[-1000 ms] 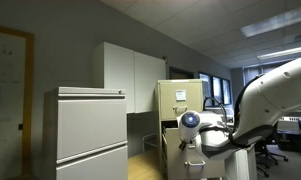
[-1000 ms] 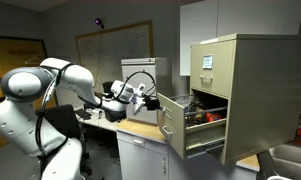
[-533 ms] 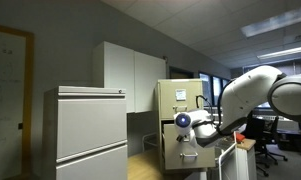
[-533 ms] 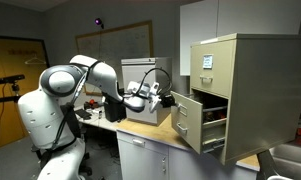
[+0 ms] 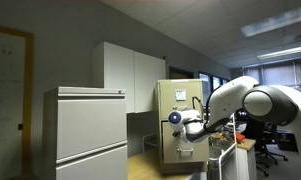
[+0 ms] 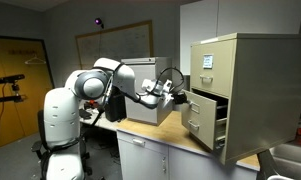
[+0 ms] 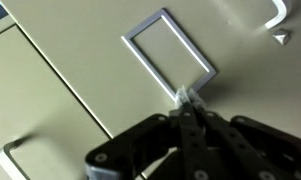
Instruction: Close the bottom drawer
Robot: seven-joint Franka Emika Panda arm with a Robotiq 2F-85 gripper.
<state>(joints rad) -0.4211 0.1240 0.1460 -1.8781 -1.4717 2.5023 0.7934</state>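
Pushing pincer (image 7: pixel 187 99) against bottom drawer (image 6: pixel 198 117), nearer shut than earlier.

The wrist view blurs the tool (image 7: pixel 187 100) where it meets the cabinet front (image 7: pixel 80 70), contact unclear, and crops a handle (image 7: pixel 278 14) at the top edge; in an exterior view the bottom drawer (image 6: pixel 202 118) hides its contents.
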